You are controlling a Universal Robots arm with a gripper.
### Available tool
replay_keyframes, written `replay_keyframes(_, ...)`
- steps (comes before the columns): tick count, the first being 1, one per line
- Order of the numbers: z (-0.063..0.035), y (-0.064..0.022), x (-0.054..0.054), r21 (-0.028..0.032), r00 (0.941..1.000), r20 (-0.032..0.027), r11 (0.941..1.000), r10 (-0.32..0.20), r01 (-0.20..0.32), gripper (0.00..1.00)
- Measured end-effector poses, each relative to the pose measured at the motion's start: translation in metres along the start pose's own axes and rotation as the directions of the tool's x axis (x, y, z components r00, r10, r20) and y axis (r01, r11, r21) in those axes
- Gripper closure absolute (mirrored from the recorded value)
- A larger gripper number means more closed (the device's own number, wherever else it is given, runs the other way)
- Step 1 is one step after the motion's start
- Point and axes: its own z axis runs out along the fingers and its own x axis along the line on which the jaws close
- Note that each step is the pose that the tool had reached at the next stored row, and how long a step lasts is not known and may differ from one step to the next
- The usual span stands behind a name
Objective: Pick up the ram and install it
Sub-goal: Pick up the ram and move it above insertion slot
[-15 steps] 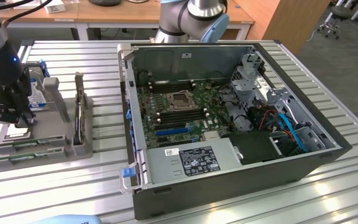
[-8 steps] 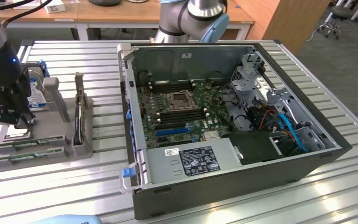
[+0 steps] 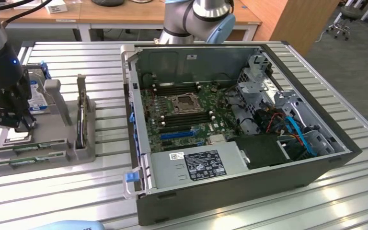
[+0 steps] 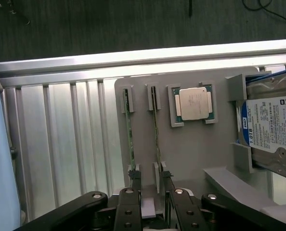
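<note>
Slatted metal table [image 4: 61,144]; grey tray [image 4: 191,154]; ram [image 4: 156,130] on edge (long axis straight toward the gripper [image 4: 150,174]); jaws wide apart

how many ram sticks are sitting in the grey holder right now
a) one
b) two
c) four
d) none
b: one ram stick and a second ram stick stand on edge in neighbouring slots of the grey holder, next to the silver cpu chip.

Bright o/h light; glare on table [image 3: 337,201] slats.
</note>
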Motion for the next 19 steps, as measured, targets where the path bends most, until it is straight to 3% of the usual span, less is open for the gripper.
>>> replay_keyframes(19,0.0072,-0.0003,0.0,0.0005,1.0,0.0,1.0,0.0,0.0,0.71)
